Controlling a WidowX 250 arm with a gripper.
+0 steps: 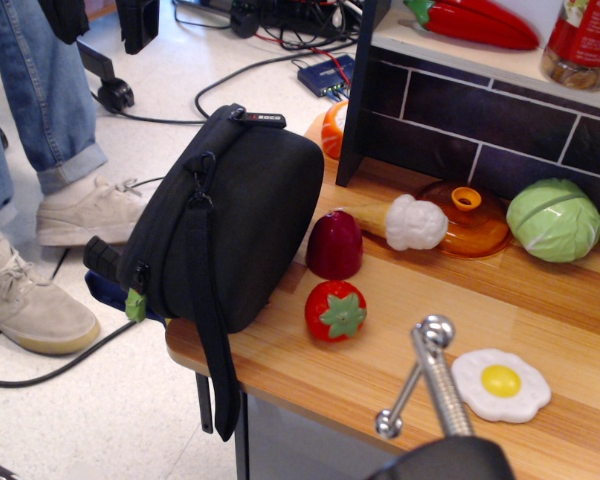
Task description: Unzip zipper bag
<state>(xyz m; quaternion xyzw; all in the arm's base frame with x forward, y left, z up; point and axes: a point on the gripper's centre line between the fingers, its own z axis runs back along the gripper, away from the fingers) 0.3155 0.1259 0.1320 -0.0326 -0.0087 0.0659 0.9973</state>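
Observation:
The zipper bag is a large black rounded fabric case lying on its side at the left edge of the wooden table, partly overhanging it. Its small green zipper pull sits at the lower left corner, and a red-marked tag is at the top. Its black strap hangs down past the table edge. My gripper is at the top left, to the left of the bag and apart from it. Its two black fingers are spread apart with nothing between them.
A toy strawberry and a dark red toy vegetable lie just right of the bag. A white toy, orange lid, green cabbage and fried egg lie further right. A person's legs and shoes stand at the left among floor cables.

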